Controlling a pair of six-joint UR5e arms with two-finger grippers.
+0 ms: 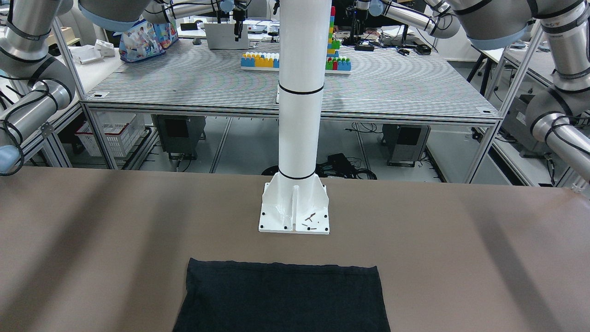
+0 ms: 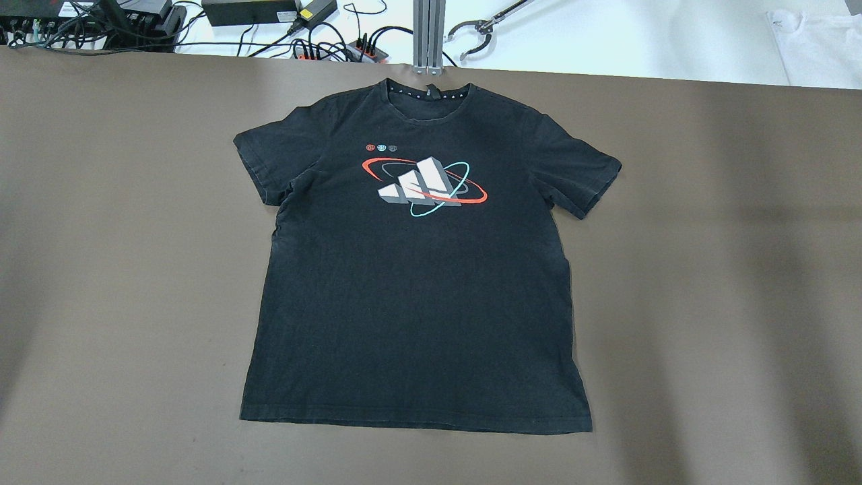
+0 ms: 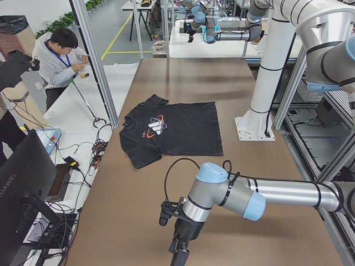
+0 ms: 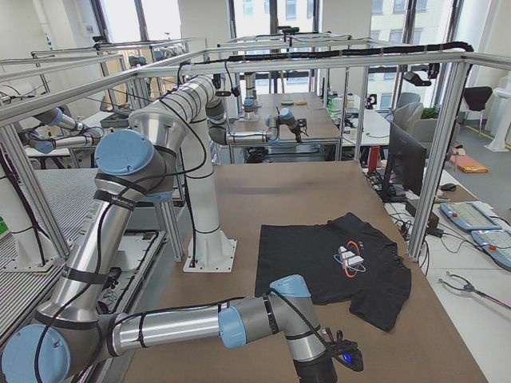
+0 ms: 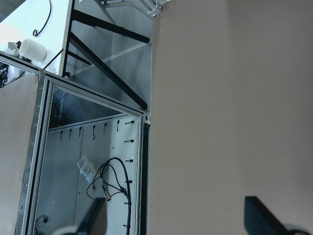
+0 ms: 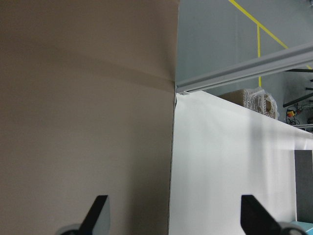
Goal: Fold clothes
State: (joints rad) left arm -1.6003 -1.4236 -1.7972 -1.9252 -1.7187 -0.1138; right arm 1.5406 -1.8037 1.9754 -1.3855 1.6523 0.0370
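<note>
clothes [image 2: 417,289] here means one black t-shirt with a printed logo on the chest. from the front-facing camera only its hem end shows, flat on the brown tabletop [image 1: 92,258], near the base of the white pole [image 1: 299,115] but apart from it.

from overhead it lies spread face up, sleeves out, collar toward the far edge, nothing folded yet, and no arm is over it.

the left side view has the left end effector [image 3: 180,252] hanging high over bare tabletop, well apart from the shirt. the right side view shows the right arm [image 4: 176,327] likewise off at its own end.

in the left wrist view the fingers stand wide apart with nothing between them. the right end effector [image 6: 176,213] is the same, wide and empty, looking past the tabletop's edge.

likely trouble: a pinch at a sleeve or hem may catch only the top layer, so the fold drags and bunches. uneven lifts by the two arms would skew the crease. a reach along the hem could graze the pole.
</note>
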